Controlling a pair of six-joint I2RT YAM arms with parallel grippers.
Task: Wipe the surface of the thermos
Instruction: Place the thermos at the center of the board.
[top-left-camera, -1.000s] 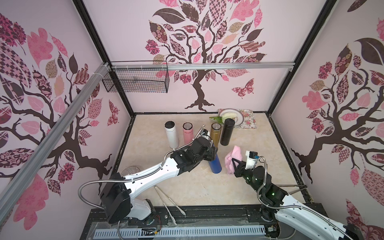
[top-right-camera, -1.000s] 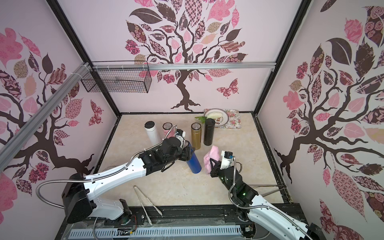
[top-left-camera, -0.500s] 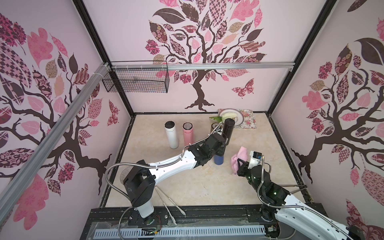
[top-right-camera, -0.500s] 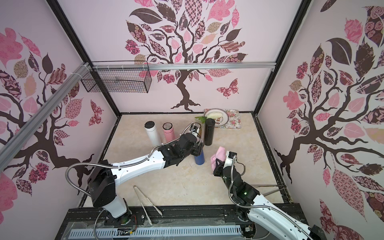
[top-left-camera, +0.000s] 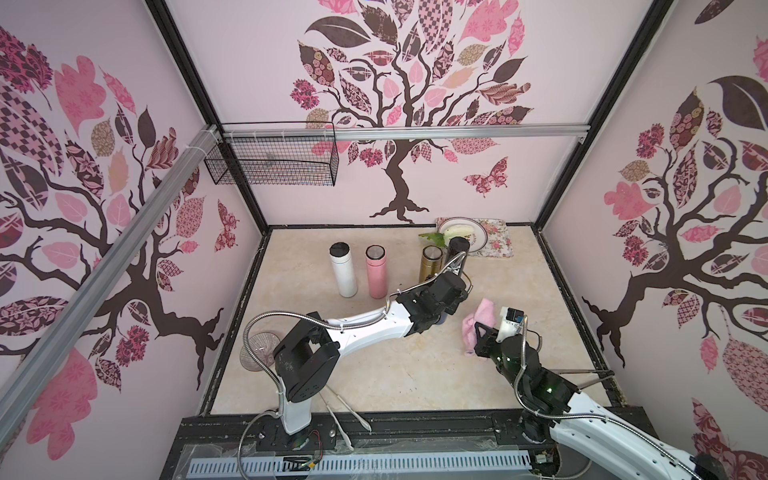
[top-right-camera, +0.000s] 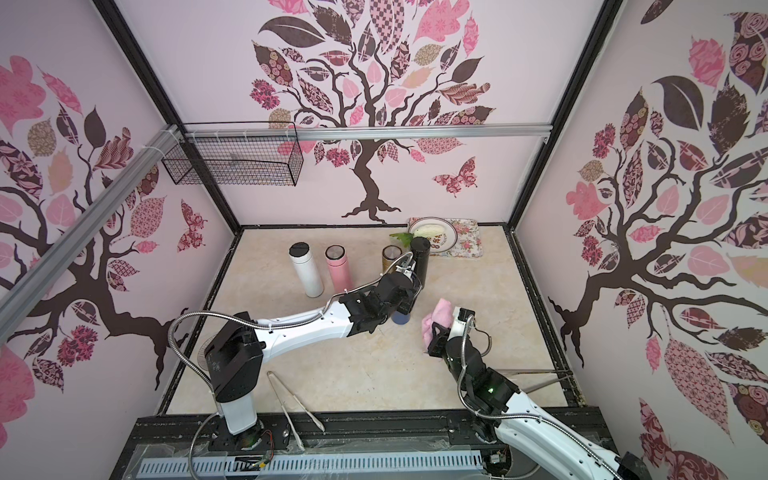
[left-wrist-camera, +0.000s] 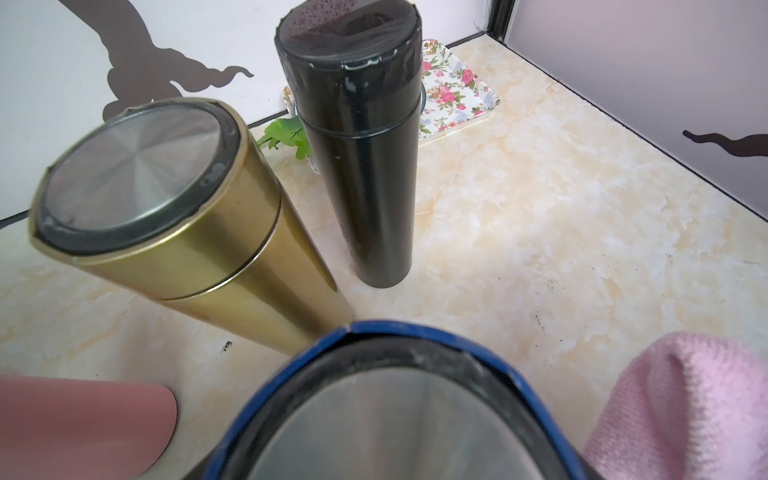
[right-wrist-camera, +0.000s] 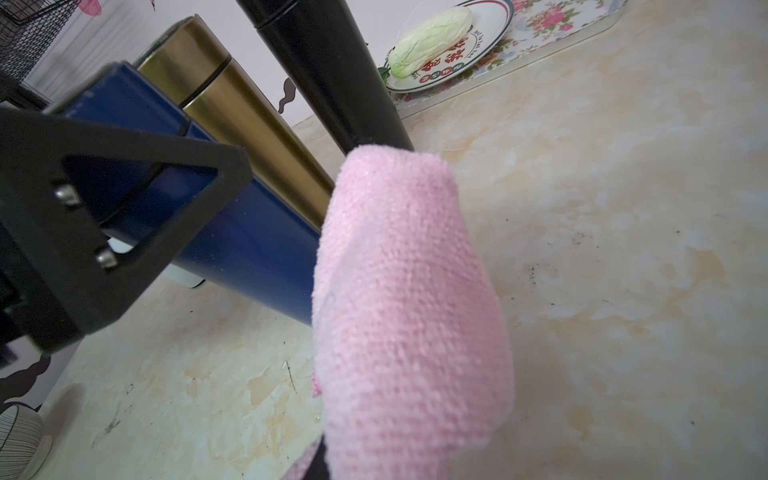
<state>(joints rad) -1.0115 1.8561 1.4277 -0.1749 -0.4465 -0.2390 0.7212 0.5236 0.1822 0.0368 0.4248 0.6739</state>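
Note:
The blue thermos (right-wrist-camera: 249, 249) stands upright near the table's middle, just in front of the gold thermos (top-left-camera: 430, 262). My left gripper (top-left-camera: 444, 301) is shut on its upper part from above. From overhead only its lower end (top-right-camera: 401, 319) shows. Its blue rim and steel lid (left-wrist-camera: 415, 336) show at the bottom middle of the left wrist view. My right gripper (top-left-camera: 484, 338) is shut on a pink cloth (top-left-camera: 480, 322), held up just right of the thermos. The pink cloth (right-wrist-camera: 407, 311) hides the thermos's base. I cannot tell whether they touch.
A white thermos (top-left-camera: 343, 270), a pink thermos (top-left-camera: 376, 272) and a black thermos (top-left-camera: 457, 253) stand in the back row with the gold one. A plate on a floral tray (top-left-camera: 496, 245) lies at the back right. Tongs (top-left-camera: 345, 409) and a small dish (top-left-camera: 259, 351) lie at the front left.
My left arm has swung to the right, carrying the blue thermos closer to the gold and black ones. My right gripper with the cloth has shifted slightly right.

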